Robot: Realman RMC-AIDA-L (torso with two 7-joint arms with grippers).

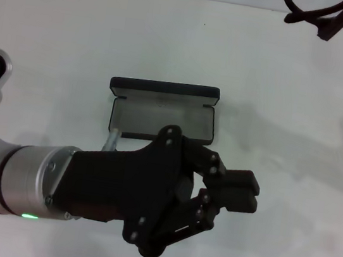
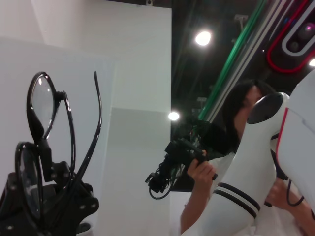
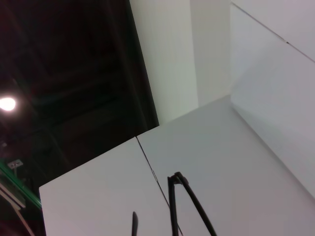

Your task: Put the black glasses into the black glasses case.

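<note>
Black wire frame, clear rounded lenses, slim temple arms: one pair of black glasses (image 2: 47, 147), clamped upright in the right gripper, whose jaws are clenched on the frame. One black glasses case (image 1: 163, 111) lies open on the white table (image 1: 302, 108), grey lining showing. The left gripper sits just in front of the case, on the robot's side. The right gripper is in sight in the left wrist view.
</note>
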